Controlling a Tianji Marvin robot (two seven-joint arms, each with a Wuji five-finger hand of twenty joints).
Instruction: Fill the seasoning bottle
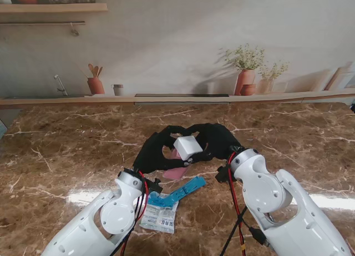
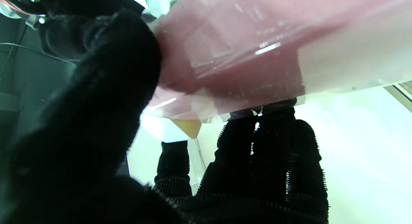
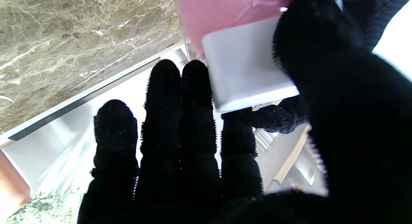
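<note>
The seasoning bottle is held tilted above the table between both black-gloved hands. It has a pink see-through body (image 1: 177, 172) and a white square cap (image 1: 187, 147). My left hand (image 1: 155, 150) is shut around the pink body (image 2: 241, 56), thumb (image 2: 96, 121) on one side and fingers (image 2: 267, 159) on the other. My right hand (image 1: 216, 139) meets it from the right, holding the white cap (image 3: 248, 69) between thumb (image 3: 322, 72) and forefinger. Its other fingers (image 3: 180, 121) are stretched out straight. The bottle's contents cannot be made out.
A blue plastic bag clip and a white printed sachet (image 1: 159, 217) lie on the brown marble table (image 1: 72, 156), nearer to me than the hands, between my forearms. Along the far edge runs a ledge with a utensil pot (image 1: 95, 85) and plant vases (image 1: 245, 81).
</note>
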